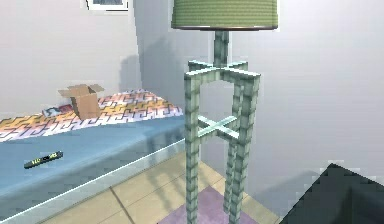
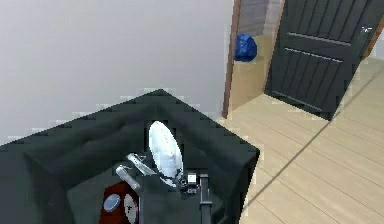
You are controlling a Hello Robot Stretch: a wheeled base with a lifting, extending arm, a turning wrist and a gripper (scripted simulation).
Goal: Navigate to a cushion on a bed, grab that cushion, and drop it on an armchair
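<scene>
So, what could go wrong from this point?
1. The cushion stands upright at the pincer, on or over the armchair. I cannot tell whether it is held, so it may tip off the seat.
2. The lamp stands close ahead. Driving forward could knock it.

One bed point(image 1: 100, 150) is counted at eight o'clock of the forward view, carrying one cardboard box point(image 1: 82, 100) and one small dark object point(image 1: 43, 159). One floor lamp point(image 1: 222, 110) and one wall picture point(image 1: 108, 4) are seen. In the arm side view, one armchair point(image 2: 90, 150), one white cushion point(image 2: 165, 150), one door point(image 2: 320, 55) and one blue object point(image 2: 246, 46) are counted.
</scene>
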